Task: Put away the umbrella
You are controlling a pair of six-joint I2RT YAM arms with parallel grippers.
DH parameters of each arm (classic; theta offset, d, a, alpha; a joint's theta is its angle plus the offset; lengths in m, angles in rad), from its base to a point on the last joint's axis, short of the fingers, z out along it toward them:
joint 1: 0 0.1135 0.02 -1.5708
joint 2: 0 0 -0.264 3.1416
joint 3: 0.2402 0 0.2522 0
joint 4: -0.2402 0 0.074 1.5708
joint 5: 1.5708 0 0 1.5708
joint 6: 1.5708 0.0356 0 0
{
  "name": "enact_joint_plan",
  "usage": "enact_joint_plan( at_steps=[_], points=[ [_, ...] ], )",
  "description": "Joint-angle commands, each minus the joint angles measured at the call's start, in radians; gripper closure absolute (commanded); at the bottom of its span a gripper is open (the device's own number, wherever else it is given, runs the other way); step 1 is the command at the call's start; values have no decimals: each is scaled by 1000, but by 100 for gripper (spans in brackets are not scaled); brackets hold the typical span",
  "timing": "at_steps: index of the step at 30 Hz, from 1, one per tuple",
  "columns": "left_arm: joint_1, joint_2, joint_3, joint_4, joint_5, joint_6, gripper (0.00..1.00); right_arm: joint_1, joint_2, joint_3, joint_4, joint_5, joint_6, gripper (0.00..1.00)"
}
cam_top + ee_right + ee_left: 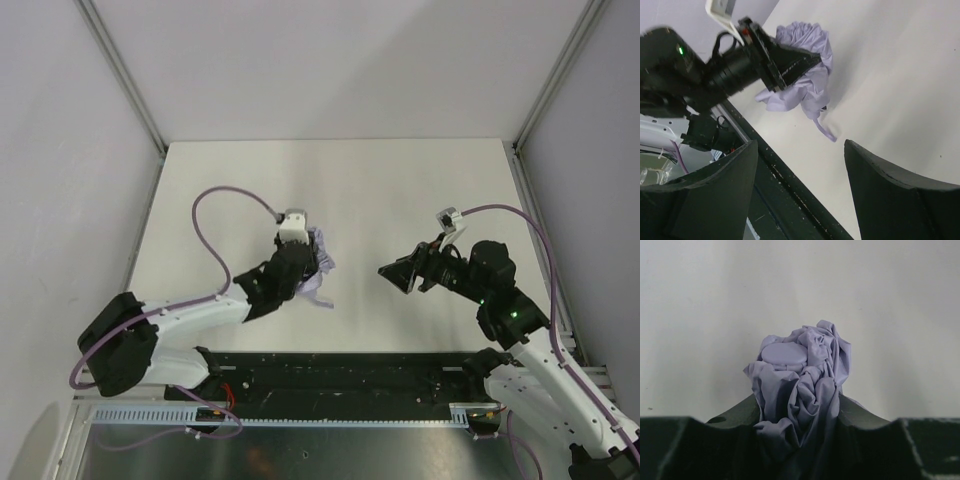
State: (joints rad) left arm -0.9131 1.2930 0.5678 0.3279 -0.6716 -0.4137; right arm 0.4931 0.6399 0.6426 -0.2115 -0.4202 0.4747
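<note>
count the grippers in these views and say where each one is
2. The left gripper is left of table centre, clamped on the bunched umbrella. The right gripper hangs open to its right, touching nothing. None looks hidden.

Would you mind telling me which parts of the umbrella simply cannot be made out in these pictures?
Shaft and most of the handle: shown in no view; the bunched fabric of the umbrella covers them.
Top view: the left gripper hides most of the umbrella.
Left wrist view: its lower part is cut off behind the fingers.
Right wrist view: a thin strap hangs down; too small to identify.
</note>
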Motion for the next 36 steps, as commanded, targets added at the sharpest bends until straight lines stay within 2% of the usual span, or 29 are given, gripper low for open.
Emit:
enact_joint_plan(
  at_steps=[1,5,10,13,14,17,19,21,22,24,29,36],
  points=[
    [70,16,264,-449,234,-196,100,-7,-23,2,19,-15,8,26],
    [119,140,396,-715,453,-264,100,-7,-14,2,24,-19,12,26],
    [136,290,450,-797,546,-267,99,-7,11,-10,46,-23,22,26],
    [158,375,477,-814,600,-264,91,-7,11,-16,51,-24,27,26],
    [162,393,486,-818,601,-263,82,-7,11,-16,51,-25,27,26],
    [169,400,494,-827,596,-258,43,-6,10,-17,52,-28,29,26],
    [172,366,488,-827,583,-255,29,-5,11,-20,49,-33,29,26],
    [178,310,483,-829,575,-240,10,-6,9,-23,43,-32,26,26],
    [183,277,482,-832,573,-227,5,-5,8,-24,41,-31,23,26],
    [197,197,480,-838,561,-203,2,-5,8,-25,36,-34,21,26],
    [264,-32,498,-862,598,-115,1,-7,-3,-20,27,-20,20,26],
    [302,-306,633,-873,708,-11,1,-20,-28,142,-232,185,-27,23]
  ],
)
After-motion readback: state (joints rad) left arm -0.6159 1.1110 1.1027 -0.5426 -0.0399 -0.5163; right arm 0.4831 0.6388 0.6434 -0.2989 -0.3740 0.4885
